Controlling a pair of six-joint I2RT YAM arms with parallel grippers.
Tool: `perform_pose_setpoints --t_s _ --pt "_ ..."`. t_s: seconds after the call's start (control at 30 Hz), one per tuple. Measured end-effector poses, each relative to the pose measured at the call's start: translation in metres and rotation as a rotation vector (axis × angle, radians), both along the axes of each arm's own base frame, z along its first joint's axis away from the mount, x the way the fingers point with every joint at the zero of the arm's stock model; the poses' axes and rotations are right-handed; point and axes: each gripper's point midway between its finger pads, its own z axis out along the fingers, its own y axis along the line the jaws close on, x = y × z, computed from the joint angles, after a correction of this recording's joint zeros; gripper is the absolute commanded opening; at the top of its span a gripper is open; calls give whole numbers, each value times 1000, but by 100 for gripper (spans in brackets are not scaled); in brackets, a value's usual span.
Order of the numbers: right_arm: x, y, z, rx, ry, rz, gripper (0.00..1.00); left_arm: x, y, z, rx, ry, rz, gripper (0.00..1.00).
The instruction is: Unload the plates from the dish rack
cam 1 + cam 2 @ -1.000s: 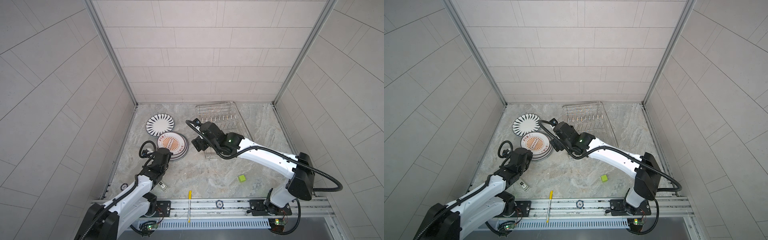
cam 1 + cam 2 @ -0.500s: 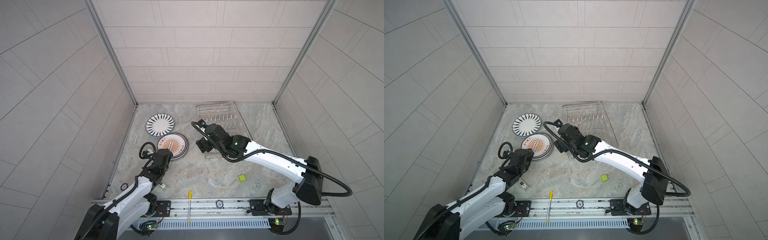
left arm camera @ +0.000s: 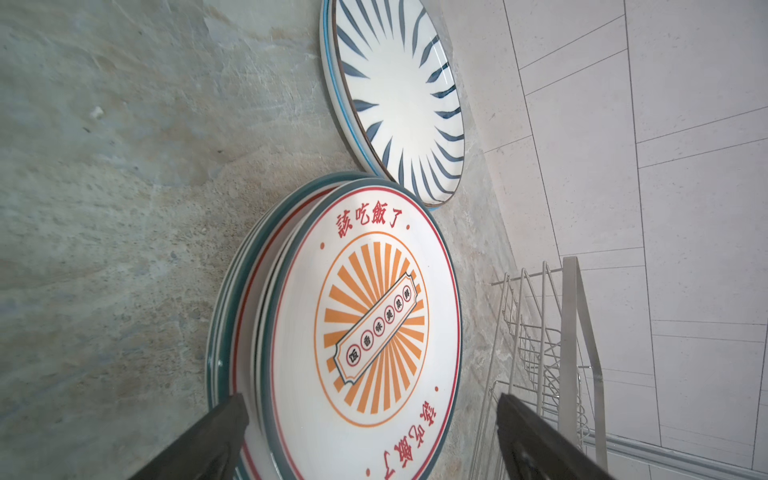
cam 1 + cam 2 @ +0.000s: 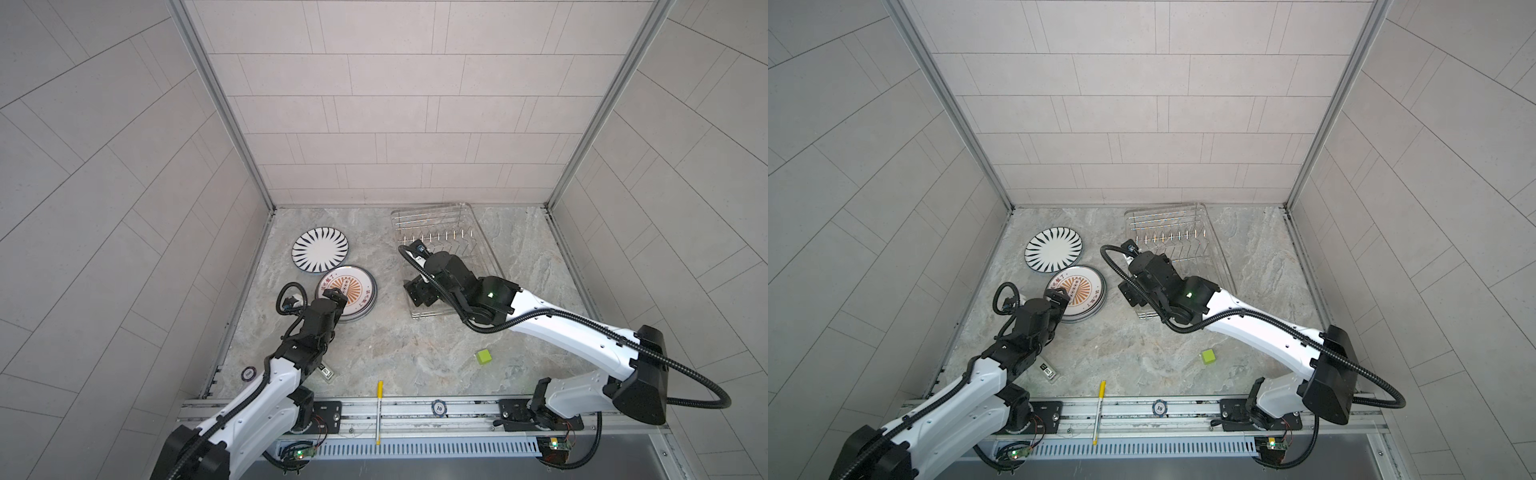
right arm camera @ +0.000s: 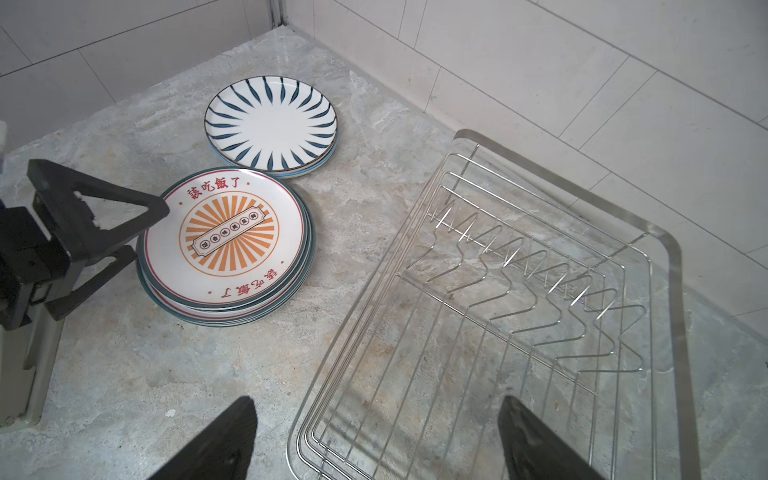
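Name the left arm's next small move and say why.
Probably draw the left gripper back from the sunburst plate stack: its fingers stand open at the stack's edge, holding nothing, the top plate lies flat, and the dish rack shows no plates left.

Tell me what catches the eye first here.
A stack of sunburst plates lies flat on the left of the table, with a striped plate just beyond it toward the back wall. The wire rack at the back stands empty. The left pincer is open at the stack's near edge.
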Motion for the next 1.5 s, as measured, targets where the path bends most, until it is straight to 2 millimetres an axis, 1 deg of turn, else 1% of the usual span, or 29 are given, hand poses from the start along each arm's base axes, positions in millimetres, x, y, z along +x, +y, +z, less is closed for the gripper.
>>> perform_pose_setpoints --t_s 0.1,0.13,0.2,0.23,0.3,0.33,0.37,0.43,0.47,0.5,0.53,0.57,0.6,0.67,0.73,0.8,0.93,1.0,1.03,1.1,1.13,1.2,1.23,1.3,1.37,1.43,1.5 --pt "1 -18 8 2 -45 -61 95 -4 11 15 57 -44 22 100" --pt "2 -28 12 1 -67 -94 95 -7 19 23 95 -58 41 100" --pt "7 -55 21 1 -109 -178 98 -10 33 50 171 -92 83 100" --pt "10 -72 28 7 -132 -233 99 -12 40 72 209 -129 105 100" --pt "18 -114 42 29 -173 -360 100 -14 54 117 275 -230 157 100" --pt "22 -139 48 46 -189 -437 100 -15 62 137 311 -285 195 100" --pt "26 -170 53 67 -205 -536 100 -17 70 151 361 -323 237 100" --pt "29 -237 56 95 -239 -751 100 -17 82 156 492 -301 288 100" --pt "26 -274 52 96 -256 -872 100 -15 89 155 577 -263 313 100" --pt "22 -302 46 85 -263 -968 100 -13 96 152 653 -221 337 100" --pt "16 -326 37 63 -259 -1045 100 -10 103 148 730 -167 361 100" --pt "11 -339 29 41 -255 -1088 100 -9 113 143 794 -105 385 100" --pt "8 -348 21 14 -250 -1111 100 -8 125 138 852 -28 417 100" --pt "5 -352 3 -33 -244 -1104 100 -8 146 128 931 98 471 100" --pt "4 -353 -16 -70 -239 -1088 100 -11 160 118 999 182 501 100" --pt "3 -357 -35 -109 -232 -1086 100 -11 164 103 1041 225 482 100" --pt "1 -383 -80 -161 -163 -1155 100 -10 168 60 1092 284 392 98" --pt "3 -393 -99 -165 -122 -1179 100 -5 171 44 1096 311 352 96" --pt "5 -395 -108 -165 -101 -1178 100 -1 171 37 1094 308 335 95" --pt "14 -391 -121 -146 -73 -1147 100 6 171 21 1087 302 298 94" --pt "19 -387 -126 -131 -66 -1125 100 10 167 13 1085 302 258 94" --pt "27 -380 -132 -98 -66 -1088 99 18 161 5 1070 282 201 95" --pt "30 -376 -134 -80 -71 -1071 100 23 159 6 1056 254 190 95" --pt "35 -371 -136 -49 -91 -1046 100 35 154 8 1017 179 171 91" --pt "39 -365 -137 -27 -124 -1018 100 47 149 4 991 116 137 89" --pt "41 -358 -142 -20 -147 -991 100 57 145 -8 985 88 91 92" --pt "48 -352 -145 -21 -159 -965 100 58 138 -21 978 90 40 94"
